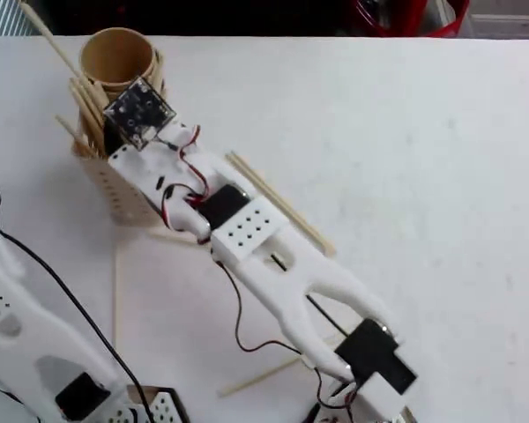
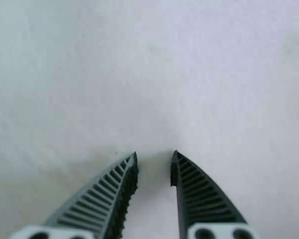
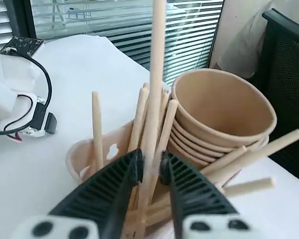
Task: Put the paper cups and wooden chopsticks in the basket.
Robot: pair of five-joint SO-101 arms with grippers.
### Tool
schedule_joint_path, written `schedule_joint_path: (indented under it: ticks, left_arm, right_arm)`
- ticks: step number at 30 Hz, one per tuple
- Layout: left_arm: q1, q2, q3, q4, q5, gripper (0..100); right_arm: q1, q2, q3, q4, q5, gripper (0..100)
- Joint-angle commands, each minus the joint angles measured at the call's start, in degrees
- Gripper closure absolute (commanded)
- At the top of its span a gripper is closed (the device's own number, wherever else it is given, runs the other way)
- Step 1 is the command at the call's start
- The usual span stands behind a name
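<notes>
A stack of paper cups [image 3: 222,112] stands in the tan perforated basket [image 3: 82,154] among several wooden chopsticks. My right gripper [image 3: 150,167] hangs over the basket, shut on one long chopstick [image 3: 156,74] that stands nearly upright between the others. In the high view the cups [image 1: 115,57] and basket [image 1: 115,196] are at the table's far left, with the right arm's wrist over them. A pair of chopsticks [image 1: 278,201] lies on the table beside that arm. My left gripper [image 2: 153,162] is open over bare white table, holding nothing.
Three more loose chopsticks lie on the table: two [image 1: 115,291] near the basket's front, one [image 1: 256,374] near the right arm's base. The left arm [image 1: 35,352] with its black cable sits at the near left. The table's right half is bare.
</notes>
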Motion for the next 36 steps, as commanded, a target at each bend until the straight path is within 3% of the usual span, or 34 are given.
schedule_joint_path:
  ticks: [1,6,11,16,19,25,30,36]
  left_arm:
    - [-1.89,6.29,0.53,0.26,0.44,87]
    - [-1.80,6.29,0.53,0.35,0.44,87]
    - [-2.07,6.37,0.62,0.35,0.44,87]
    - [-2.24,6.37,0.97,0.44,0.44,87]
    - [-2.15,6.37,1.05,0.53,0.44,87]
    - [-2.15,6.37,1.05,0.53,0.44,87]
    - [-2.15,6.37,1.05,0.53,0.44,87]
    - [-2.15,6.37,1.05,0.44,0.44,87]
  right_arm:
    - [0.92,-8.04,3.34,1.45,0.79,81.0]
    - [0.92,-16.57,5.45,10.77,0.44,85.8]
    - [2.95,-29.14,5.27,33.89,1.49,93.1]
    - [6.02,-31.34,5.98,53.93,16.70,88.4]
    - [6.11,-28.26,9.85,58.95,23.65,83.7]
    - [3.30,-17.36,21.71,52.00,32.35,81.7]
    - [2.86,-6.99,23.12,39.96,32.44,81.7]
    - [3.12,6.11,19.43,35.12,32.44,81.8]
